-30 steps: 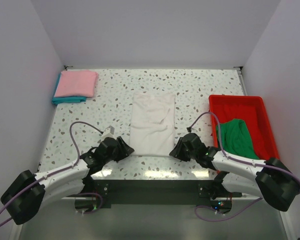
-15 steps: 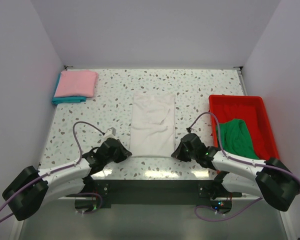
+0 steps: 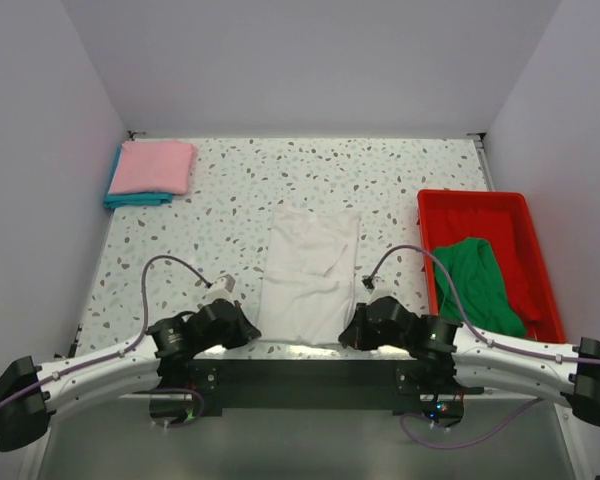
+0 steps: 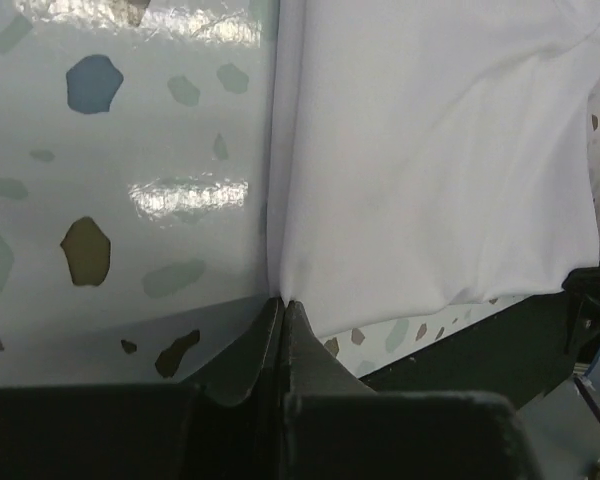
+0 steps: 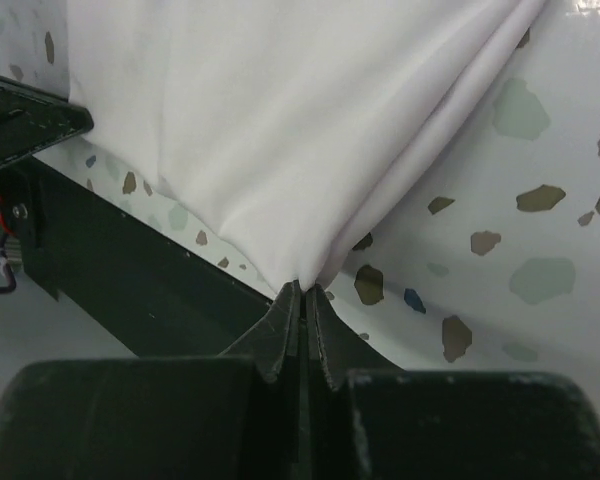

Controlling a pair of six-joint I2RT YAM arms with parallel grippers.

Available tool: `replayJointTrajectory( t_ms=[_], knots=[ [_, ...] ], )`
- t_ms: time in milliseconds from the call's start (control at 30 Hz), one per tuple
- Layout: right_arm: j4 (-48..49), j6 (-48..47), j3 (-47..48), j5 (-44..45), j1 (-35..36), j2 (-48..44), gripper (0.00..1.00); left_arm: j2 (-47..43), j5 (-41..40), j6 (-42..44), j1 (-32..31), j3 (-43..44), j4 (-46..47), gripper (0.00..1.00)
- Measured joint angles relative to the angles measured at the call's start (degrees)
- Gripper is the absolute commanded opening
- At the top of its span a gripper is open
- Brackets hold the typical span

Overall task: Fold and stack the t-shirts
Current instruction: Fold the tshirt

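A red plastic tray [image 3: 472, 198] lies on the right side of the table, its long side running along the right wall; the table top [image 3: 400, 170] is glossy white terrazzo flecked with grey, teal and brown chips; plain pale walls [image 3: 310, 60] close it in on three sides; a black mounting bar [image 3: 310, 378] spans the near edge, with a grey floor [image 3: 300, 450] below it

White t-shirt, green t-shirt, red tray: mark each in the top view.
white t-shirt [image 3: 305, 270]: top external view, middle of the spread cloth.
green t-shirt [image 3: 477, 285]: top external view, middle of the bunched cloth in the tray.
red tray [image 3: 472, 214]: top external view, bare floor at its far end.
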Motion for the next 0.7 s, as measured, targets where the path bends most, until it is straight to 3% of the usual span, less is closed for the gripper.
replayJointTrajectory(
  t_ms=[267,600,700],
  knots=[
    [-12.1,0.1,6.5,7.0,4.1,-3.2,0.0,-7.0,-5.4,-1.5,-3.0,8.3,-13.9,0.0],
    [-22.1,-2.9,22.0,17.0,3.8,2.5,0.0,4.7,-12.3,3.5,-2.8,23.3,-15.0,0.0],
    [-22.9,-5.7,27.2,18.4,1.1,5.3,0.0,8.5,-12.4,6.6,0.0,27.4,-13.8,0.0]
  ],
)
